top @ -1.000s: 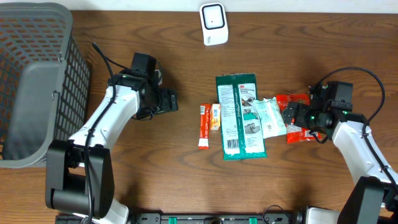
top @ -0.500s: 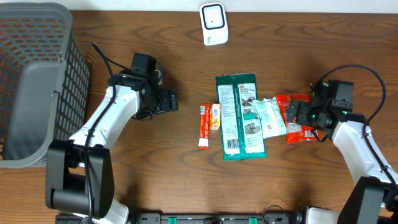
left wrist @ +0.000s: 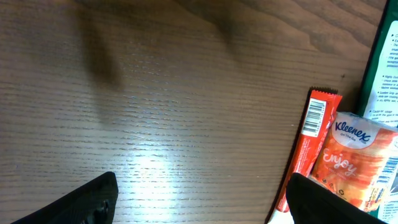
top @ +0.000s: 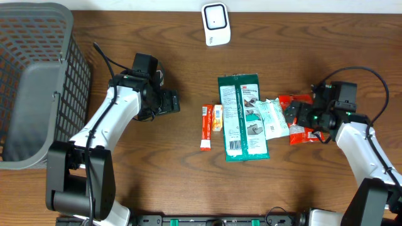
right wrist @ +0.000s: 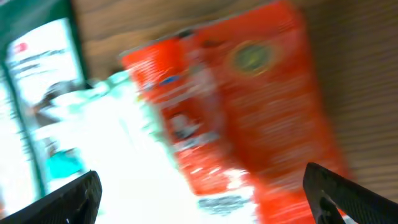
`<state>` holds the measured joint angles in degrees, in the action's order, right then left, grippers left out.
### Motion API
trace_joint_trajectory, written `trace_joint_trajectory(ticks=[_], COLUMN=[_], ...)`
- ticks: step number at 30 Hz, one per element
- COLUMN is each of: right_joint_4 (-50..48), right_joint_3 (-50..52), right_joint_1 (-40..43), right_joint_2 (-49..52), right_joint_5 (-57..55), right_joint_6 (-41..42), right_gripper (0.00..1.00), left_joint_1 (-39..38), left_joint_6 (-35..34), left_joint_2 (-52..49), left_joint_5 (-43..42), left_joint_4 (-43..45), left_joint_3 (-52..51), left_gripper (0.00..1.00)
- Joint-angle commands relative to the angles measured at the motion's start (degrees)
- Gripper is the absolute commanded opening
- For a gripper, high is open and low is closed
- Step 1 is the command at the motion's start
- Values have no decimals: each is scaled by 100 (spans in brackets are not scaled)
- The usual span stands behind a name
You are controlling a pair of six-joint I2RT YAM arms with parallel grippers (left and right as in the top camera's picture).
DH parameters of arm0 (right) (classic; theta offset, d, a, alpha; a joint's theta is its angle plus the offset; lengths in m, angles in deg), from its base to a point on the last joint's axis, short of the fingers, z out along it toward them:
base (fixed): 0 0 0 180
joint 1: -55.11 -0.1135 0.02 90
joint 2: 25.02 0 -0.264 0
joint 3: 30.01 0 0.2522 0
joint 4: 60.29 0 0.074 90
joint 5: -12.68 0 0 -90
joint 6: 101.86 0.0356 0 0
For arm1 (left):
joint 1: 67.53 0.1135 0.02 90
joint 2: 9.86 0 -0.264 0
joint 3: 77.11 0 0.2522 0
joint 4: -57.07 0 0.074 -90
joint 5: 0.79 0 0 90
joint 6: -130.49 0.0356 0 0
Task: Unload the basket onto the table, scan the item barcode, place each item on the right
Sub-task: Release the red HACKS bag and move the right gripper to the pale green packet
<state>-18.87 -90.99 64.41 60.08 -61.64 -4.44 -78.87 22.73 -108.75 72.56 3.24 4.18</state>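
Over the last second almost nothing has moved: the left arm and every item lie just as they did, and only the right claw (top: 294, 115) has shuffled a little sideways and back above the red packet (right wrist: 273, 106), its wrist view smeared by that motion. I read this as the right arm lining up for a pick, so the scan has hardly begun; no item is lifted yet and the white scanner (top: 215, 24) stands well apart at the far edge of the table (top: 157, 176). The right claw is spread wide, its fingers straddling the red packet at the right end of the row, pinching nothing. The left claw (top: 173, 102) is also spread and empty, hovering over bare wood to the left of the items. By count there are five items on the table: a slim red stick pack (left wrist: 314, 134) with its barcode showing, a small Kleenex pack (left wrist: 354, 155) touching it, one large green package (top: 240, 119) in the middle, a white-and-teal pack (top: 271, 119) overlapping its right edge, and the red packet. There is one scanner and one grey basket (top: 75, 69) at the left.
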Motion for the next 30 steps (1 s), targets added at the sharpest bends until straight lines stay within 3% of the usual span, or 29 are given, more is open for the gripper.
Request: trace_joint_trajectory(ticks=[1, 4, 5, 11, 14, 16, 18, 23, 26, 30], right_joint_4=[-9, 752, 1300, 4063, 4642, 4734, 4673, 4398, 4175, 3963], right_joint_3=[-122, -728, -1178, -3692, -4074, -4048, -3910, -3456, -3182, -3067], right_joint_1=[-28, -28, -28, -85, -232, -385, -686, -1399, -1504, -1495], right_joint_2=[-48, -48, -48, -48, -48, -39, -9, 367, 754, 1357], right_joint_5=[1462, 1464, 1462, 1460, 1460, 1451, 1145, 621, 623, 621], right_joint_6=[221, 238, 238, -334, -369, -476, -496, -649, -723, -992], right_gripper=[93, 34, 1, 1, 1, 2, 18, 49, 55, 56], left_joint_1=[17, 17, 17, 17, 17, 17, 17, 17, 17, 17], left_joint_6=[74, 74, 74, 74, 74, 74, 74, 74, 74, 74], left_joint_2=[127, 127, 127, 127, 127, 127, 127, 127, 127, 127], left_joint_5=[-70, -70, -68, -70, -68, -68, -68, -68, -68, -68], left_joint_4=[-13, -11, -13, -13, -13, -13, -13, -13, -13, -13], left_joint_3=[57, 57, 57, 57, 57, 57, 57, 57, 57, 57], left_gripper=[87, 87, 87, 87, 87, 87, 87, 87, 87, 87])
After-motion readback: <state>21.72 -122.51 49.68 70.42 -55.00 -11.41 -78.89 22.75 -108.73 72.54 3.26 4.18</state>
